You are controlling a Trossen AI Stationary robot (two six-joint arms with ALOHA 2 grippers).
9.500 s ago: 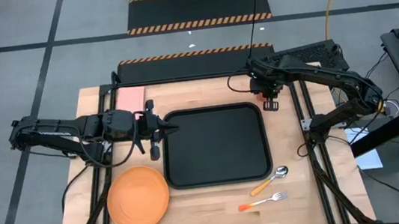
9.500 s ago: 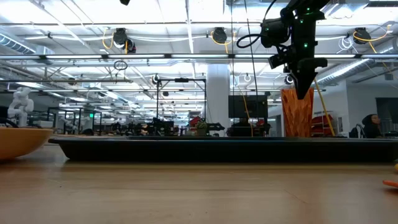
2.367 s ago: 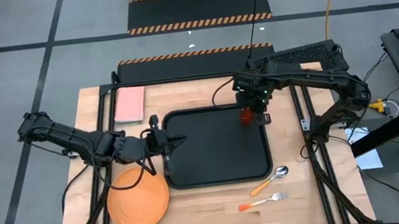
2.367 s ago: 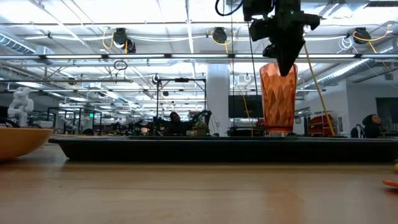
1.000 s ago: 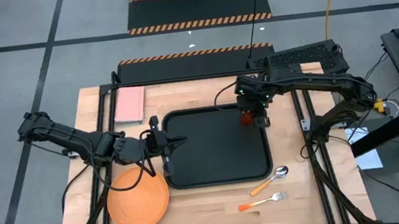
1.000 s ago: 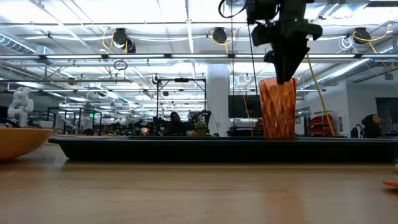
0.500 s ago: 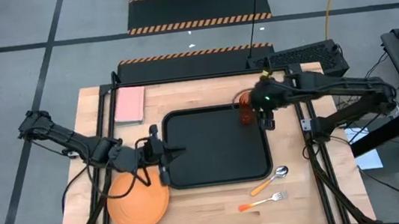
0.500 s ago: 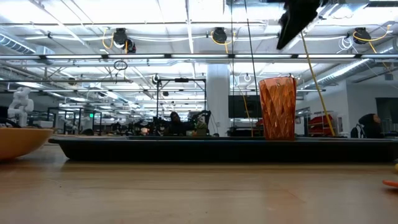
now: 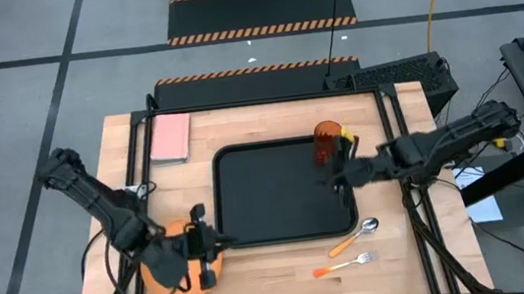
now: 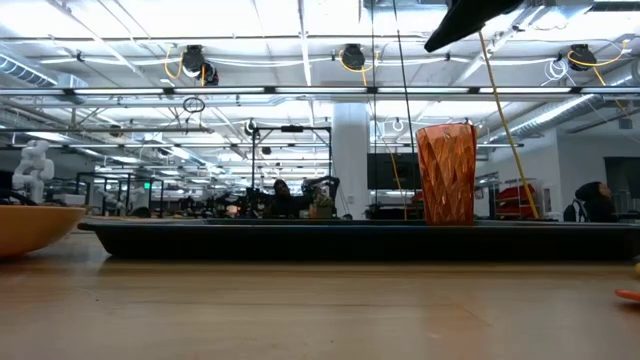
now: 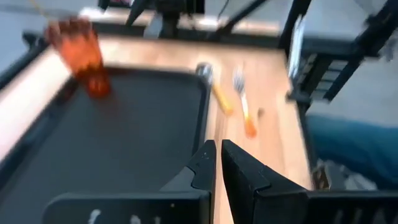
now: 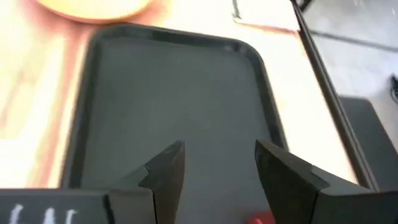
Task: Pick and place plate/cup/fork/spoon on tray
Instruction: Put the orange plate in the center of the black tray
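Upright, cup (image 9: 327, 142) stands on tray (image 9: 252, 229) (untouched).

The tray (image 9: 282, 192) is black, rectangular with rounded corners and a raised rim, lying flat mid-tabletop; the cup (image 9: 327, 143), a translucent dark-orange faceted tumbler, stands upright in the tray's far right corner, free of any grip; the plate (image 9: 163, 277), round and orange, lies flat on the tabletop just off the tray's near left corner, mostly hidden under an arm; the spoon (image 9: 353, 236), silver bowl and orange-yellow handle, lies just beside the tray's near right corner; the fork (image 9: 345, 264), silver tines and orange-red handle, lies just nearer than the spoon, apart from it.
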